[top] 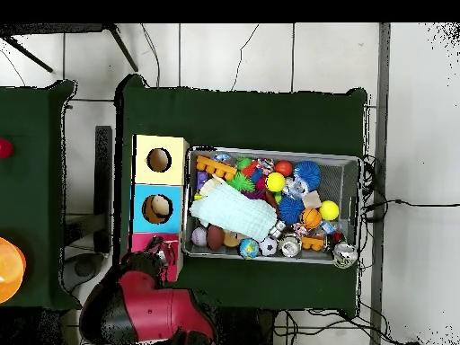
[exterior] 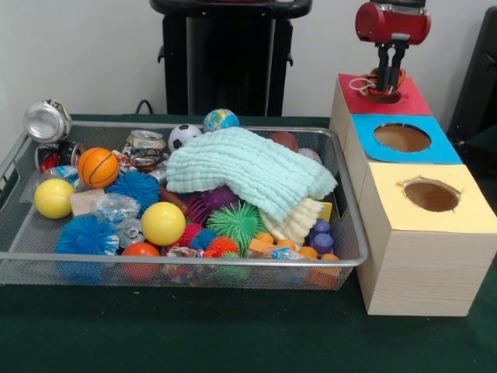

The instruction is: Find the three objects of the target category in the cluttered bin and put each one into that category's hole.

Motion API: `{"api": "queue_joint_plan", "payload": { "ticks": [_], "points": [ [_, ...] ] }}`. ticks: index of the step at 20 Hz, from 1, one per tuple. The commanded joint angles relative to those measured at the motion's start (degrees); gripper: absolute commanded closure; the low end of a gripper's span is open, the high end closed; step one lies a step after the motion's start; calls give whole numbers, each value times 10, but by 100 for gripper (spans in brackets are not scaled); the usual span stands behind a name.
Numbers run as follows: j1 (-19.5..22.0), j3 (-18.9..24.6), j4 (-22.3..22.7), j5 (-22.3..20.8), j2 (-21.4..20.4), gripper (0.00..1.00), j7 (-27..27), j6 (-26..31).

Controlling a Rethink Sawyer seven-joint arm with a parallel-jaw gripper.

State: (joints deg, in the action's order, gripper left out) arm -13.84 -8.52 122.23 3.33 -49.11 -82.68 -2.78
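The gripper (exterior: 390,80) hangs at a slight tilt over the red-topped box (exterior: 404,99), its dark fingers (exterior: 384,64) close together around an orange, stringy object (exterior: 379,85) that sits right at the red box's hole, so it looks clamped on that piece, though the hole itself is hidden beneath. From overhead, the arm covers only part of that box and the gripper (top: 163,249) is visible over it.

Taking the red-topped box as our marker: just in front of it, touching, is the blue-topped box (exterior: 435,149) with its round hole open, and beyond that the yellow-topped box (exterior: 466,217), hole also open. Beside the row of boxes sits the wire mesh bin (exterior: 186,268), packed full. A pale green cloth (exterior: 248,171) is draped across the part of the bin nearest the boxes, with a cream cloth (exterior: 299,221) under its lower edge. Farther from the red box are a green spiky ball (exterior: 235,221), a yellow ball (exterior: 162,223), blue spiky balls (exterior: 136,188), a small basketball (exterior: 98,167) and a second yellow ball (exterior: 53,198). At the bin's farthest corner a crushed silver can (exterior: 46,120) rests on the rim. Along the back are a soccer ball (exterior: 183,136) and a globe ball (exterior: 220,120).
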Motion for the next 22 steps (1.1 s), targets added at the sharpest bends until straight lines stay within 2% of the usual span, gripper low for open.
{"api": "queue_joint_plan", "payload": {
  "ticks": [1, 8, 19, 22],
  "points": [
    [3, 6, -43, 15, 12, 100, -110, 2],
    [-20, 9, -37, 33, 62, 100, -139, -46],
    [-42, 11, -42, 65, 113, 100, -152, -54],
    [-56, 5, -51, 76, 134, 100, -147, -35]
  ]
}}
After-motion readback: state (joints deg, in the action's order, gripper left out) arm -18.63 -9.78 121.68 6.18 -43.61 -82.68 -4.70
